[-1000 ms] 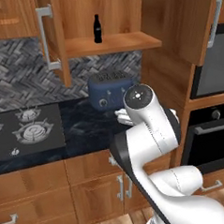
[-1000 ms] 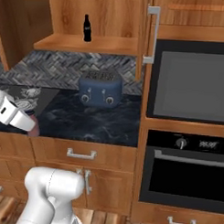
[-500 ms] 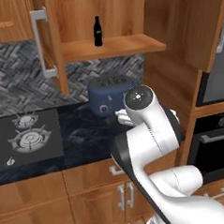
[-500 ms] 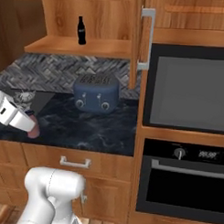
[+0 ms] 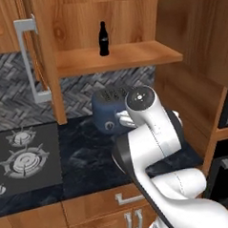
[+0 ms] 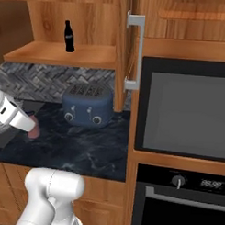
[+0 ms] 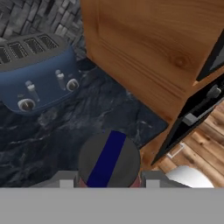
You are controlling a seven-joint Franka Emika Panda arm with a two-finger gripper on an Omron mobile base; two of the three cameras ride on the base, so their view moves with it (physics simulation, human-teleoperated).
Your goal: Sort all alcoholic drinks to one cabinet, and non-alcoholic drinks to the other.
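Note:
A black cola-style bottle [image 5: 103, 38] [image 6: 69, 36], one of the non-alcoholic drinks, stands upright on the shelf [image 5: 131, 55] of the open upper cabinet. My gripper [image 7: 108, 181] [image 6: 29, 127] is shut on a small pink-purple bottle. The hand view looks down on this bottle's dark cap [image 7: 109, 158], which has a blue stripe. Its pink end [image 6: 34, 130] shows just above the dark counter, left of the toaster. The alcoholic drinks are out of view.
A blue toaster [image 5: 108, 112] [image 6: 87, 106] [image 7: 37, 72] sits on the dark counter [image 6: 94, 150] below the shelf. A gas hob [image 5: 20, 152] lies to the left. Open cabinet doors [image 5: 41, 63] [image 6: 128, 50] flank the shelf. A built-in oven [image 6: 183, 112] stands on the right.
The whole picture has shifted in both base views, so the base has driven. The gripper still holds the pink-purple bottle low over the counter.

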